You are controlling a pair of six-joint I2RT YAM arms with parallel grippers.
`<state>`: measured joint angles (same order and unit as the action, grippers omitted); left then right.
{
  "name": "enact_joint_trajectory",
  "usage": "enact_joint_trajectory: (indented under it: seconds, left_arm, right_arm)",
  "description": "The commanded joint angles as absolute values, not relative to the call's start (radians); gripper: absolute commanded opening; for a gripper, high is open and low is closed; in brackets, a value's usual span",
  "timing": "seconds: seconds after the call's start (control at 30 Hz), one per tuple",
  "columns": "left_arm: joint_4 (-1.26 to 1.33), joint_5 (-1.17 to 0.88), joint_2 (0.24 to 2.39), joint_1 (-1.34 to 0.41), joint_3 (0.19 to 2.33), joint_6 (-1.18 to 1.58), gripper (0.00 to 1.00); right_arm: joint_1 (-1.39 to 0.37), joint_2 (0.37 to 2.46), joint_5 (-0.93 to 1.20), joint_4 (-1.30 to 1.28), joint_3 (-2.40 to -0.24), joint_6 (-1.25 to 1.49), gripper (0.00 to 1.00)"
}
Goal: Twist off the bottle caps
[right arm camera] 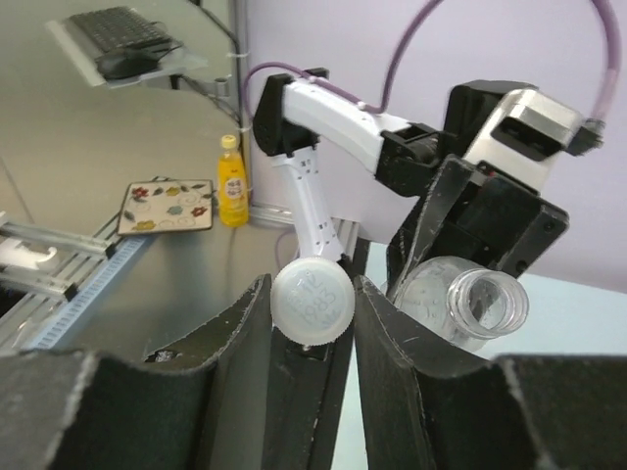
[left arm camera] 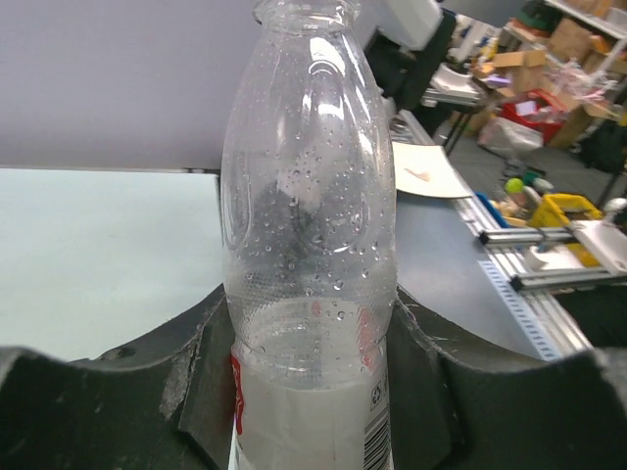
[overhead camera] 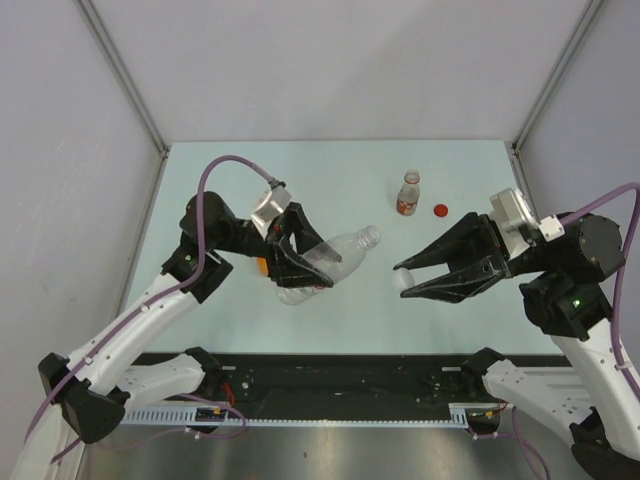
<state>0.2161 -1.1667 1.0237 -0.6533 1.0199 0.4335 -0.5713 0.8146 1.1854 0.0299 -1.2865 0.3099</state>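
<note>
My left gripper (overhead camera: 300, 262) is shut on the clear bottle (overhead camera: 335, 255) and holds it tilted above the table, its open mouth toward the right arm. In the left wrist view the bottle (left arm camera: 309, 225) stands between the jaws, with no cap on it and droplets inside. My right gripper (overhead camera: 408, 280) is shut on the white cap (overhead camera: 402, 279), a short way right of the bottle's mouth. The right wrist view shows the cap (right arm camera: 313, 302) pinched between the fingers and the open bottle mouth (right arm camera: 485, 302) beyond. A small bottle with a reddish label (overhead camera: 407, 193) stands at the back, a red cap (overhead camera: 440, 210) beside it.
A bit of orange (overhead camera: 262, 266) shows behind my left gripper, mostly hidden. The table's near edge has a black rail (overhead camera: 330, 375). Grey walls close off the left, right and back of the table. A yellow bottle (right arm camera: 231, 181) stands off the table in the room.
</note>
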Motion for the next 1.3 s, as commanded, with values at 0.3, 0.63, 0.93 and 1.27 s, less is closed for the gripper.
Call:
enact_joint_trajectory:
  seconds: [0.3,0.63,0.93,1.27]
  left_arm:
    - [-0.03,-0.513,0.905,-0.575,1.009,0.256,0.0]
    - [-0.074,-0.212,0.853,-0.575,1.015,0.241,0.0]
    - [-0.127,-0.011,0.789,-0.575,0.99,0.253,0.0]
    - [-0.127,-0.014,0.758,-0.577,0.971,0.255,0.01]
  right_arm:
    - [-0.54,0.86,0.14,-0.287,-1.315,0.153,0.0]
    - [-0.587,1.109,-0.307,-0.382,-1.279,0.184,0.0]
    - [-0.577,1.284,-0.38,-0.315,-1.16,0.314,0.0]
    - [-0.549,1.463,-0.377,-0.187,-1.06,0.405,0.0]
